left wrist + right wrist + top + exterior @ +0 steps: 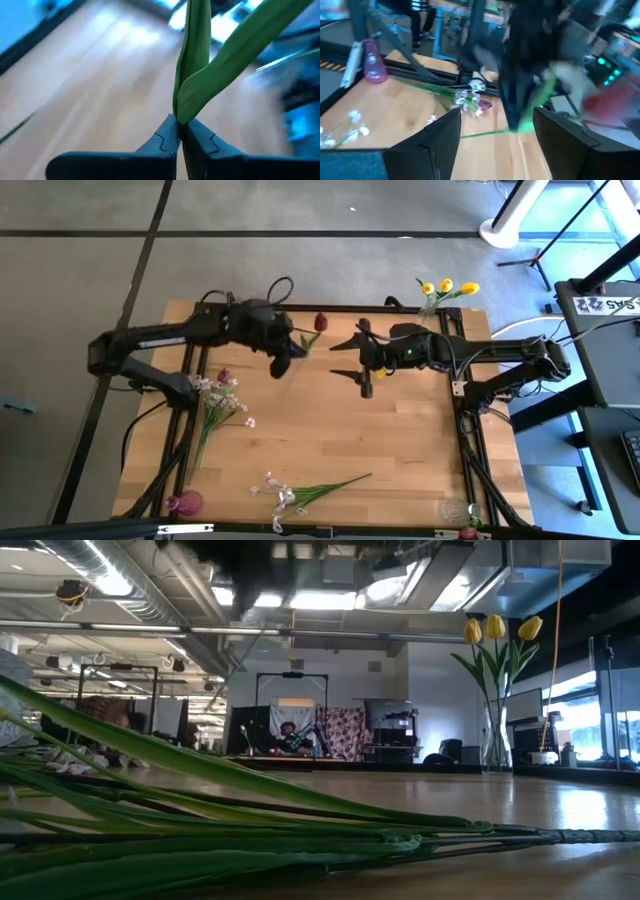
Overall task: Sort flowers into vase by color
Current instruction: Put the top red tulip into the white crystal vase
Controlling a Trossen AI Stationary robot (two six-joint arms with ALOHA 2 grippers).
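In the high view my left gripper (293, 346) is above the table's far middle, shut on a dark red tulip (320, 322) whose head points toward the far edge. In its wrist view the fingers (179, 125) meet on the green stem and leaf. My right gripper (352, 367) is open just right of it. Its wrist view (495, 120) looks at the left gripper, the green stem (540, 100) and the blurred red head (605, 100). Three yellow tulips (446, 286) stand in a clear vase at the far right corner. My left gripper pinches the dark red tulip between its two fingers around the middle of the stem, where a leaf folds over it (182, 107). The fingers lie across the stem. The tulip is lifted clear of the table, its head beyond the fingers toward the far edge.
White-pink sprays and another dark red head (222, 395) lie on the table's left side. A second spray (300, 495) lies at the near edge, its leaves filling the low view (200, 830). A pink vase (185, 503) is at the near left corner, a clear vase (455, 510) near right.
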